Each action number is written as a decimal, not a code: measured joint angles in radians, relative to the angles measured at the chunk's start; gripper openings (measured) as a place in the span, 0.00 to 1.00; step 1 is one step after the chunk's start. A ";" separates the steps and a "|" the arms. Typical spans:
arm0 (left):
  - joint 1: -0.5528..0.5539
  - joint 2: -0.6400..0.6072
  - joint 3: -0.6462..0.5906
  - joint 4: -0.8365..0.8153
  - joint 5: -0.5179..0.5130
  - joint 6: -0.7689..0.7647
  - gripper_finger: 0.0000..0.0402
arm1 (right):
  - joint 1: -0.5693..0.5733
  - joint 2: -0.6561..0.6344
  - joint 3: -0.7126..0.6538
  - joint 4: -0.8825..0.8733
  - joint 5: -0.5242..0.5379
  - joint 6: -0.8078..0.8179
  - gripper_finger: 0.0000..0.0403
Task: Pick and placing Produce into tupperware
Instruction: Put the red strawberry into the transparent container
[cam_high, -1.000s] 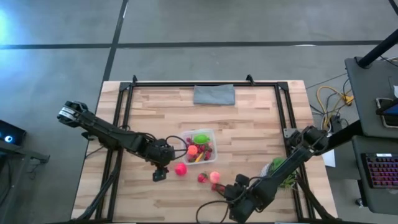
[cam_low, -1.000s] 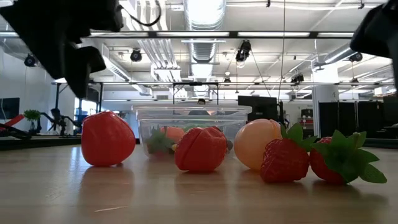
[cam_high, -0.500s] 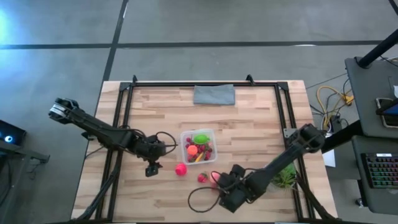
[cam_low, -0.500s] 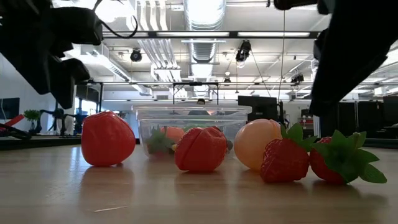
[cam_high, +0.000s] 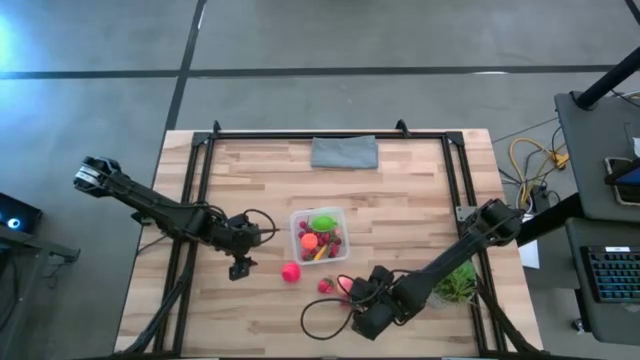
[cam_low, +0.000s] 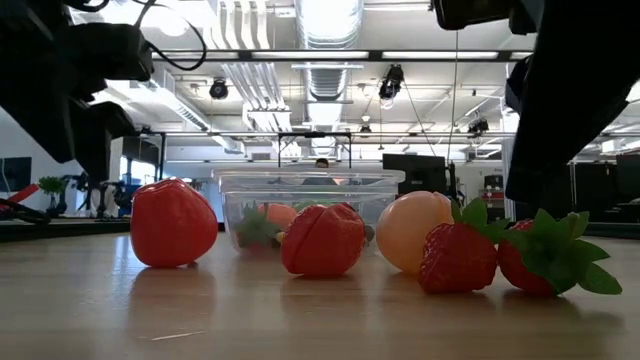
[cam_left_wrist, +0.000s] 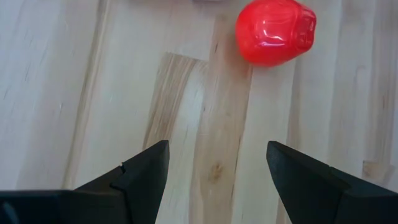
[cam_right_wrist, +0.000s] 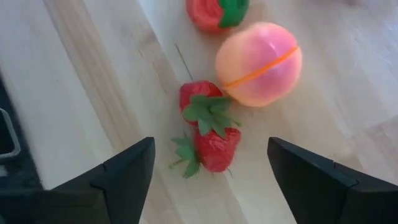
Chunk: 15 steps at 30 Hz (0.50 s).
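Note:
The clear tupperware stands mid-table with green, orange and red produce inside. On the wood near it lie a bright pink ball, a red fruit and a peach ball. My left gripper is open, left of the pink ball and apart from it. My right gripper is open above two strawberries. They lie beside the peach ball, with its fingers on either side of them, touching nothing. In the low view the strawberries rest on the table.
A folded grey cloth lies at the far edge. A green potted plant sits by the right edge behind my right arm. A dark cable loops near the near edge. Bare wood spreads left of the box.
My left gripper has drawn back toward the table's left edge and slightly far, away from the pink ball. My right gripper has moved toward the table's left, arriving over the strawberries beside the peach ball. The produce has stayed put.

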 joint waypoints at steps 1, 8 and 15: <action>0.000 -0.002 0.000 0.000 0.000 0.001 0.64 | 0.000 0.008 -0.001 0.017 0.001 -0.002 0.75; 0.001 -0.005 -0.005 -0.005 -0.005 0.009 0.64 | -0.002 0.081 -0.004 0.088 -0.071 0.044 0.75; 0.001 -0.018 -0.011 -0.008 -0.011 0.010 0.64 | -0.002 0.074 -0.004 0.056 -0.088 0.085 0.75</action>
